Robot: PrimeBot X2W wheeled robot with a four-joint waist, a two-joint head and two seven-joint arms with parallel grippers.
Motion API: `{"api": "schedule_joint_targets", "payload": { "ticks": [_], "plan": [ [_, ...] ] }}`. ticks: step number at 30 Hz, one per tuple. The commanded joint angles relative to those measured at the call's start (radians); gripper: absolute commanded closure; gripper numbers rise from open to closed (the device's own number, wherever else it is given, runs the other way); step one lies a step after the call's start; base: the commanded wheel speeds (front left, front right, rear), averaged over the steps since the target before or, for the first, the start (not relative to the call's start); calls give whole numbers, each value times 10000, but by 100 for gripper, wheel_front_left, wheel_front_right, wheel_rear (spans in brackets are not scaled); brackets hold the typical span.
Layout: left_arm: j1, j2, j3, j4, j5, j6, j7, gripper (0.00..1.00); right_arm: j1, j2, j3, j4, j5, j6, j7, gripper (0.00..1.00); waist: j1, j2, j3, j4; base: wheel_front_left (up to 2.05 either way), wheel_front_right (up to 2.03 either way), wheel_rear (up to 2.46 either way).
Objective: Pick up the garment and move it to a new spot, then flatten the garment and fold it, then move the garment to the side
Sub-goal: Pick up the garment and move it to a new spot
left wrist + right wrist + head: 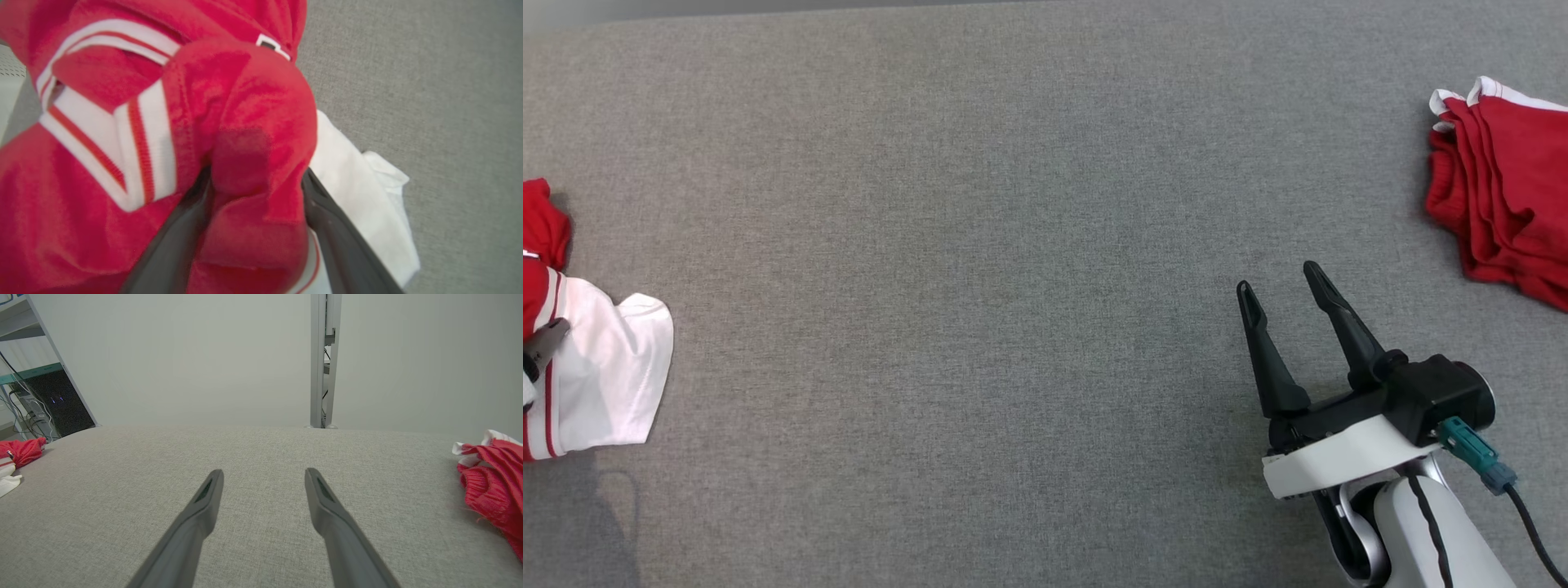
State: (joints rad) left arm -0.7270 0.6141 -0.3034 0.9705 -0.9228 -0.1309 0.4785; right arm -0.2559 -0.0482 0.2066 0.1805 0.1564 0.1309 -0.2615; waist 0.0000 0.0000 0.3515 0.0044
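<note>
garment (pixel 605 367): red body with white panels and red-striped white trim. It lies bunched at the far left edge of the tabletop (pixel 980 245) and is partly cut off by the head view. The white part faces the middle of the tabletop; the red part lies behind it.
left pincer (pixel 255 179): open, just starting to close on a thick red fold of the garment. In the left wrist view its two dark fingers (pixel 171 253) stand on either side of the fold, with cloth packed between them. In the head view one dark fingertip shows on the striped trim.
garment contact: the white part rests on the tabletop. Cannot tell whether the red part is raised.
tabletop: grey woven cover. The broad middle stretch runs between the garment and the right arm.
right pincer (pixel 1277 278): spread, nothing between the fingers. It sits at lower right of the head view on a pale forearm, fingers pointing up and slightly left. In the right wrist view (pixel 264 473) it hangs low over bare grey cloth, well apart from the garment.
red pile (pixel 1511 196): folded red cloth with white edging at the far right edge of the tabletop, near the right pincer but not touching it.
background, right wrist view: shelf unit (pixel 61 400) at left, pale wall (pixel 184 355), metal post (pixel 322 359) right of centre.
</note>
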Motion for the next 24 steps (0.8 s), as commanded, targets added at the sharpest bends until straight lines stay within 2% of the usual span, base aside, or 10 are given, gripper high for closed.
{"api": "schedule_joint_targets", "payload": {
  "ticks": [1,2,3,4,5,6,14,24],
  "plan": [
    [-115,46,-103,60,-97,3,-41,5,-78,-51,-29,-36,-17,-1,-52,0,0,0,56,3,0,0,0],
    [-157,71,-184,67,-163,3,-44,23,-93,-51,-47,-49,-19,-2,-52,0,0,0,83,15,0,0,0],
    [-202,89,-266,53,-225,3,-87,52,-111,-51,-55,-51,-11,-2,-52,0,0,0,104,29,0,0,0],
    [-237,114,-346,9,-281,3,-159,72,-134,-49,-54,-48,4,-2,-52,0,0,0,116,45,0,0,0],
    [-262,154,-428,-22,-335,3,-234,98,-157,-49,-51,-36,20,-2,-52,0,0,0,115,62,0,0,0],
    [-269,194,-528,-36,-338,3,-333,100,-166,-50,-41,-16,44,-2,-52,0,0,0,83,80,0,0,0],
    [-317,591,-1467,-379,-272,3,-1174,100,44,-52,47,156,431,-1,-52,0,0,0,-741,140,0,0,0],
    [-931,942,-3007,-2156,37,3,-1749,100,493,-53,78,322,880,-1,-52,0,0,0,-2066,-27,0,0,0]
  ]
}}
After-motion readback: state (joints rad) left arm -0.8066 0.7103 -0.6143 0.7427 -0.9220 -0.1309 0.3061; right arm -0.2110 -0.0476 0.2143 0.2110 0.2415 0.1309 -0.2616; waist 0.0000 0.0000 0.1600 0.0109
